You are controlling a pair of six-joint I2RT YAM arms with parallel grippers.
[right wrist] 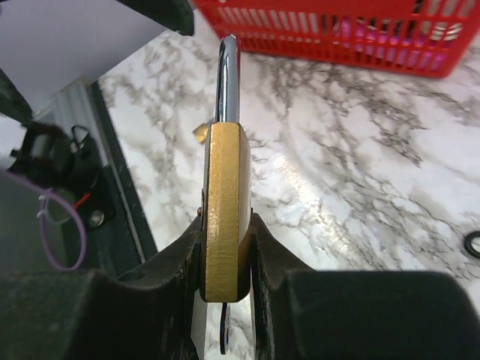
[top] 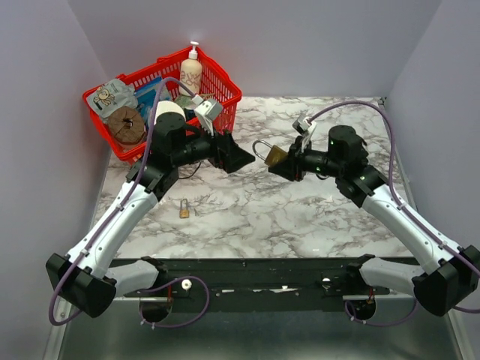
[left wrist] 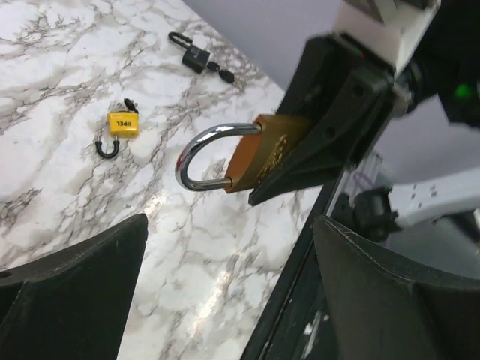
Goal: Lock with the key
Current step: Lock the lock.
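Basket (top: pixel 223 75) sits back-left on table (top: pixel 300 217); loose padlock (top: pixel 184 209) lies before it; second padlock (top: pixel 274 155) held above table in right gripper, facing left gripper (top: pixel 244 157).

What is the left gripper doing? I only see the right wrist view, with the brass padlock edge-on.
Observer: The left gripper is open, facing the brass padlock without touching it.
Operator: Is the shackle closed?
Observer: In the left wrist view both shackle legs appear to meet the body.
Operator: Any other locks?
Observer: A yellow padlock and a black padlock lie on the marble table.
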